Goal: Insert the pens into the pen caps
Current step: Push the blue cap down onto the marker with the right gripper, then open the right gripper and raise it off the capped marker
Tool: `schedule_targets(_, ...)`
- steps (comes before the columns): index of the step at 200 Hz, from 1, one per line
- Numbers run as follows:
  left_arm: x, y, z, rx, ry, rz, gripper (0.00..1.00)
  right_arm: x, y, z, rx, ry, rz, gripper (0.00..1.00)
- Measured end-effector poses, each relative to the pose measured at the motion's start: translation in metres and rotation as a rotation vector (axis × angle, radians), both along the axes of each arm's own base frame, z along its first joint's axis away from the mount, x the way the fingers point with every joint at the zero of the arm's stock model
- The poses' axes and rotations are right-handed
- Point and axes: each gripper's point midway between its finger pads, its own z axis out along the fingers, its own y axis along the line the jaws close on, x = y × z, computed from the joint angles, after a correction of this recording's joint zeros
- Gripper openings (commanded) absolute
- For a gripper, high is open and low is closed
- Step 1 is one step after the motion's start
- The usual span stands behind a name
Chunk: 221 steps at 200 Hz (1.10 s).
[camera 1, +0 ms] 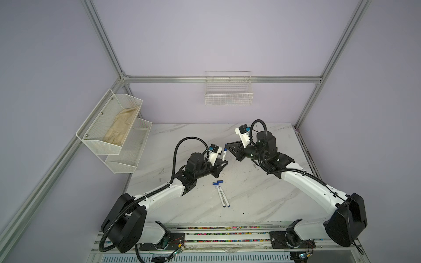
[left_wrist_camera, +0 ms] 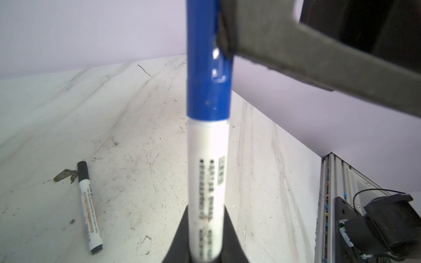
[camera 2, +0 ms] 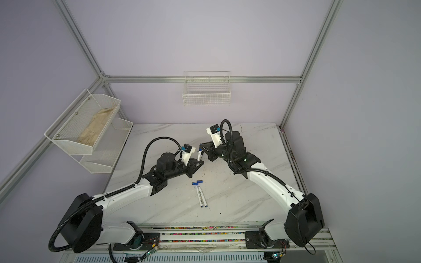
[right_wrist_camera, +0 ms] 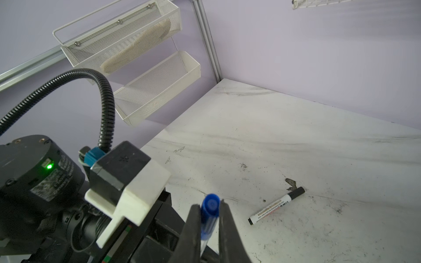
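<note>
My left gripper [camera 1: 224, 162] [left_wrist_camera: 206, 218] is shut on the white barrel of a pen [left_wrist_camera: 208, 173] [camera 1: 223, 156], held upright above the table. A blue pen cap [left_wrist_camera: 208, 68] [right_wrist_camera: 210, 205] sits over that pen's upper end. My right gripper [camera 1: 227, 145] [right_wrist_camera: 210, 209] is shut on this cap from the side. Two uncapped pens [camera 1: 222, 197] [camera 2: 201, 197] lie side by side on the table nearer the front. Two loose blue pen caps [camera 1: 217, 182] [camera 2: 197, 182] lie at their far ends. A black-capped pen [left_wrist_camera: 88, 207] [right_wrist_camera: 276, 205] lies flat on the table, shown only in the wrist views.
The marble table [camera 1: 262, 195] is scuffed, with a dark stain [right_wrist_camera: 290, 183] beside the black-capped pen. A two-tier mesh basket [camera 1: 114, 127] hangs on the left wall and a wire basket [camera 1: 229, 95] on the back wall. A mounting rail [camera 1: 227, 234] runs along the front edge.
</note>
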Motion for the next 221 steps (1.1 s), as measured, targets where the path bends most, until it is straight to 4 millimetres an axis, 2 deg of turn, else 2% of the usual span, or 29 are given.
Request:
schedule_targets(65, -0.002, -0.006, -0.003, 0.015, -0.049, 0.074, 0.00, 0.002, -0.005, 0.005, 0.016, 0.053, 0.001, 0.00)
schedule_targets(72, -0.003, -0.007, -0.004, 0.013, -0.054, 0.075, 0.00, 0.002, -0.005, 0.004, 0.016, 0.061, 0.001, 0.03)
schedule_targets(106, -0.003, -0.014, -0.010, 0.004, -0.059, 0.077, 0.00, 0.007, -0.008, 0.001, 0.012, 0.092, -0.027, 0.04)
schedule_targets(118, -0.001, -0.016, -0.012, -0.001, -0.061, 0.080, 0.00, 0.009, -0.009, 0.001, 0.010, 0.097, -0.039, 0.09)
schedule_targets(140, 0.002, -0.021, -0.015, -0.019, -0.065, 0.079, 0.00, 0.013, -0.011, 0.001, 0.003, 0.103, -0.058, 0.25)
schedule_targets(153, 0.000, -0.026, -0.021, -0.014, -0.054, 0.063, 0.00, 0.017, -0.010, 0.005, 0.009, 0.096, -0.068, 0.32)
schedule_targets(186, -0.011, -0.037, -0.028, -0.008, -0.037, 0.017, 0.00, 0.022, -0.010, 0.015, 0.023, 0.069, -0.080, 0.38)
schedule_targets(221, -0.012, -0.038, -0.027, -0.014, -0.034, 0.018, 0.00, 0.022, -0.010, 0.016, 0.027, 0.066, -0.080, 0.40)
